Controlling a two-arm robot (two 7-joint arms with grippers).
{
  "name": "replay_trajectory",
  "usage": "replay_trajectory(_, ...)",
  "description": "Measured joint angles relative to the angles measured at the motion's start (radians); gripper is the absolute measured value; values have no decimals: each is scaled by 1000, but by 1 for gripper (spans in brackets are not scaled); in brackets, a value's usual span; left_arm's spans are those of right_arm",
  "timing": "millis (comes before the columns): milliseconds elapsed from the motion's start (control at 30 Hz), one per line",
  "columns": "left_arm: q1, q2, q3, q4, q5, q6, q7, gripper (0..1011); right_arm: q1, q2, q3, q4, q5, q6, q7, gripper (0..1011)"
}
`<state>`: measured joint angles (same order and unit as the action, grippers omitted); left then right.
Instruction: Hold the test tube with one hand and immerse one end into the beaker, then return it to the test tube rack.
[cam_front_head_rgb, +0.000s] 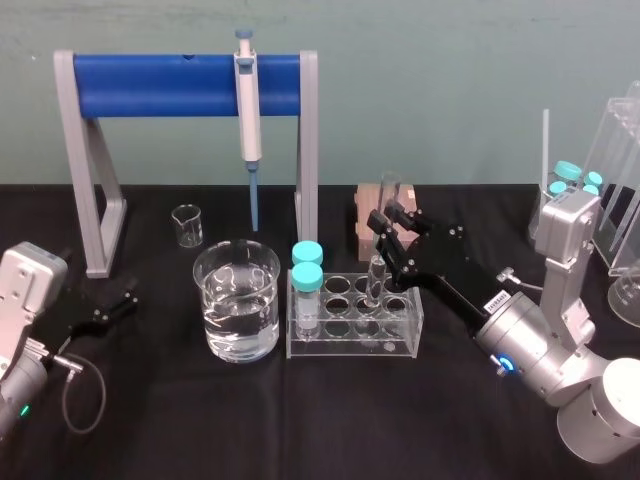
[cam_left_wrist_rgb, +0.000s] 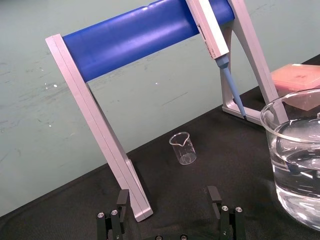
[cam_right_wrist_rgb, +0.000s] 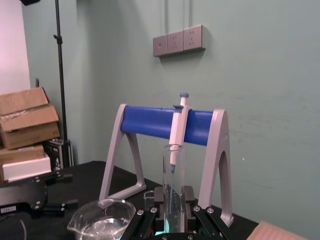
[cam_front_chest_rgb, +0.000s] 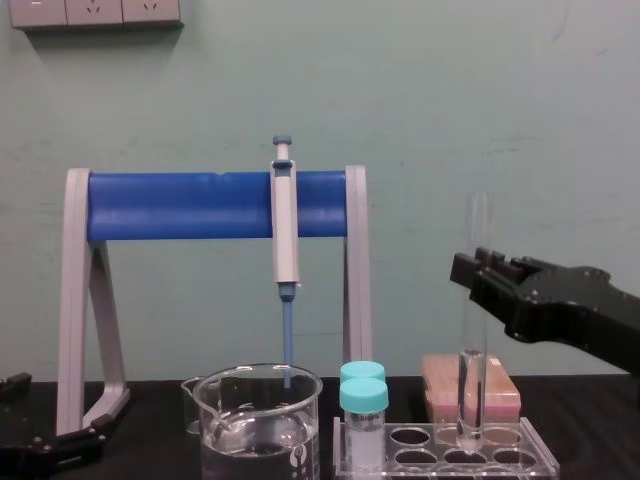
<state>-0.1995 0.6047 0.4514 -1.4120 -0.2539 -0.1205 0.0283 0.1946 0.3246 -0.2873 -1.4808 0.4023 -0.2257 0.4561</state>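
My right tool (cam_front_head_rgb: 388, 218) pinches the test tube (cam_front_head_rgb: 376, 275) partway up, with a finger pressed against each side of the glass. Below my grip the tube stands nearly upright, its round end just above the holes of the test tube rack (cam_front_head_rgb: 400, 345). Its open mouth rises above my fingers. Two teal-capped vials (cam_front_head_rgb: 307, 272) stand at the rack's end to the left of this tool. Farther left, just past that end, the beaker (cam_front_head_rgb: 238, 300) sits on the desk (cam_front_head_rgb: 330, 420) partly filled with clear liquid. A pink box (cam_front_chest_rgb: 500, 392) lies just behind this tool.

My left tool (cam_front_head_rgb: 118, 297) sits low over the desk, well away to the left. Its fingers are spread wide and hold nothing. From that tool the beaker (cam_left_wrist_rgb: 295, 165) stands close on the right, and a small beaker (cam_left_wrist_rgb: 183, 148) stands farther ahead.
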Motion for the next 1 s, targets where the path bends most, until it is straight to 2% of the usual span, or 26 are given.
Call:
replay_trajectory(400,0,0,0,0,0,0,0,1000,23,-18,-9,63,-15,-17,1,226)
replay_trajectory(1000,0,0,0,0,0,0,0,1000,44,-28,-18,110,-25,-17,8,226)
